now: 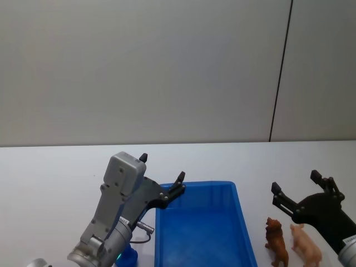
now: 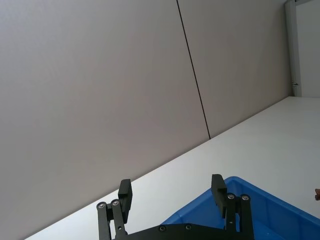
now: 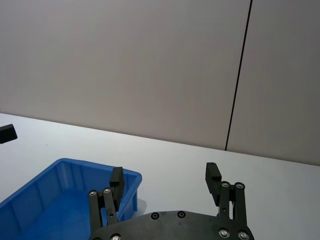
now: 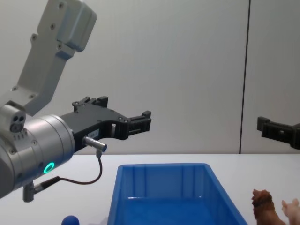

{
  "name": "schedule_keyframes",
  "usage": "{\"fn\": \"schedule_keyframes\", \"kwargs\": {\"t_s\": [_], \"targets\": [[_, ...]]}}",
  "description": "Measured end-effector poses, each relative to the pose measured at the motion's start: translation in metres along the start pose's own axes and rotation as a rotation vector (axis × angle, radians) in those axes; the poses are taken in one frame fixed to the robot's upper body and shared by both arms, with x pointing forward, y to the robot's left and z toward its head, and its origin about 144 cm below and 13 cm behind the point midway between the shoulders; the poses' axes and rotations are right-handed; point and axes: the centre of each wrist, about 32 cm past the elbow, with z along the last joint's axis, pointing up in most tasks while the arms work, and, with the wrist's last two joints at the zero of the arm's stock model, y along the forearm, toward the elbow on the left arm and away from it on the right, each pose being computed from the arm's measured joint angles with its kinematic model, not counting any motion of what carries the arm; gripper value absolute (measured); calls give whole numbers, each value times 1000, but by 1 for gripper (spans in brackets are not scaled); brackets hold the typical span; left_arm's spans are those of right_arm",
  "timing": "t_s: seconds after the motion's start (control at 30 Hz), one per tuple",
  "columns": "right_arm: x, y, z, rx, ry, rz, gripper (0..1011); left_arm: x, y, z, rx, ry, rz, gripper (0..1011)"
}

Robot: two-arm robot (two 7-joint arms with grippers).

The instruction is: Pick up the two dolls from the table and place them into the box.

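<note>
Two dolls stand on the white table [image 1: 50, 178], right of the box. One is a reddish-brown lion doll [image 1: 276, 240] [image 4: 263, 204]. The other is a pale pink doll [image 1: 306, 245] [image 4: 291, 208], just to the lion's right. The blue box [image 1: 240, 214] [image 4: 161, 185] [image 3: 60, 182] sits front and centre with nothing visible inside. My right gripper [image 1: 295, 181] [image 3: 165, 175] hovers open above and just behind the dolls. My left gripper [image 1: 162, 168] [image 2: 171, 185] [image 4: 124, 108] is open and empty, raised over the box's far left corner.
A small blue ball [image 1: 128, 257] [image 4: 70, 220] lies on the table by the box's near left side, under my left arm. A grey wall with a dark vertical seam [image 1: 281, 72] stands behind the table. The white tabletop stretches wide beyond the box.
</note>
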Motion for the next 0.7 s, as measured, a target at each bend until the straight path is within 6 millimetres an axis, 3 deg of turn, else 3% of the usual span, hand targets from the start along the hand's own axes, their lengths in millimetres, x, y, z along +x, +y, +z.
{"fn": "schedule_keyframes", "kwargs": {"t_s": [0.7], "targets": [[13, -6, -3, -62, 31, -49, 1001, 0, 0, 0, 0, 0, 0, 1001]]}}
